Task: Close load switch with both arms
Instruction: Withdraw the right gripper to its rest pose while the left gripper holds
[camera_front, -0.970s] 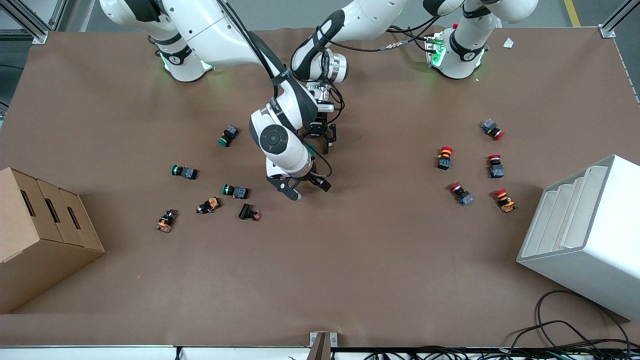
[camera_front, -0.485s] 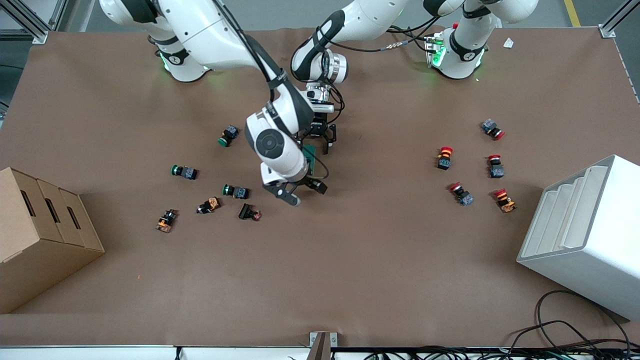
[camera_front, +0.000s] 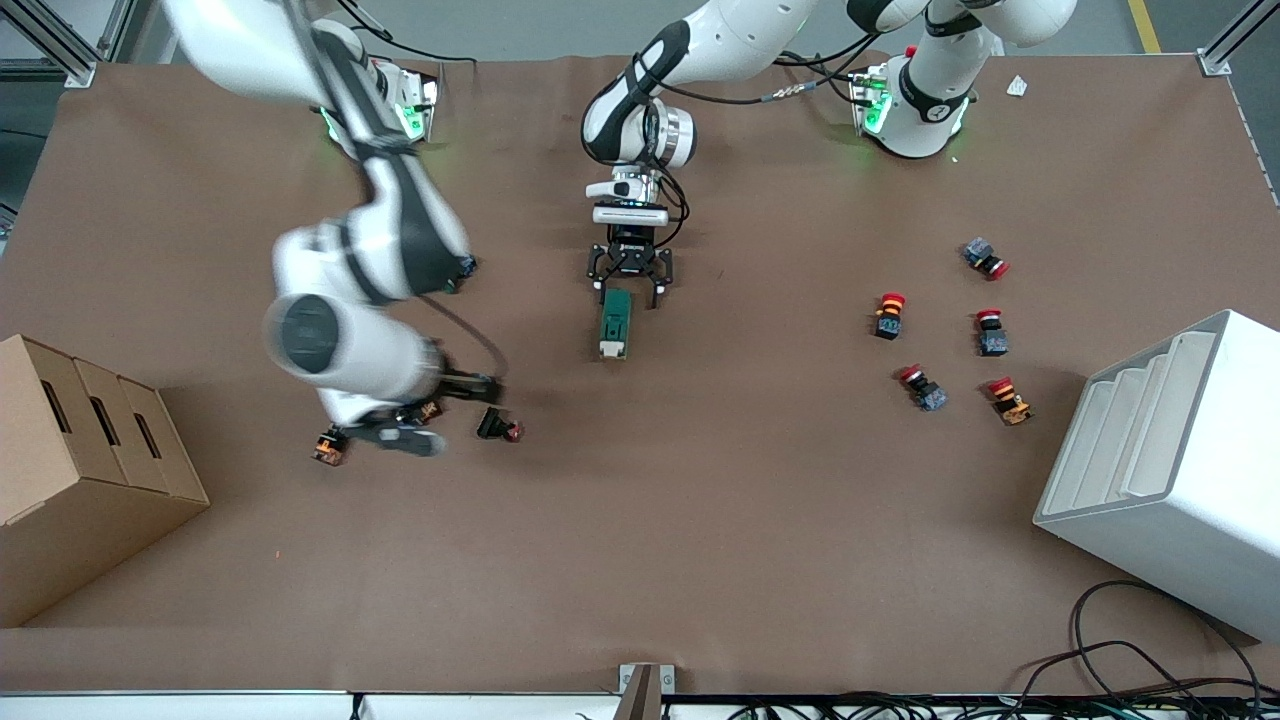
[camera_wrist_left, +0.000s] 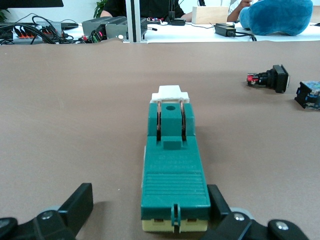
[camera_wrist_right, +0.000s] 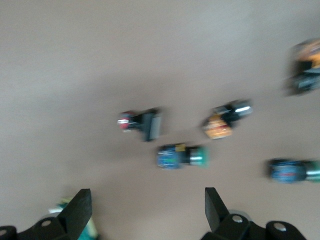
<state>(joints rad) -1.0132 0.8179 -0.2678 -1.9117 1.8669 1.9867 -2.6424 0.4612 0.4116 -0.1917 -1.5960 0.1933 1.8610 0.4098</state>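
Load switch (camera_front: 614, 323) lies flat (left tool (camera_front: 630, 287) spread around it).

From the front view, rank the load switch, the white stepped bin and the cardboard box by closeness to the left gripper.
1. Load switch: at the left gripper, between its open fingers.
2. Cardboard box: at the right arm's end of the table.
3. White stepped bin: at the left arm's end.

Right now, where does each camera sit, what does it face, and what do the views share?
Front view: high across the table, facing both arms' bases; left gripper open at the load switch, right gripper over push-buttons.
Left wrist view: on the left arm, along the load switch; own fingers show.
Right wrist view: down on blurred push-buttons; own fingers show.
Shared: load switch, front and left wrist views.
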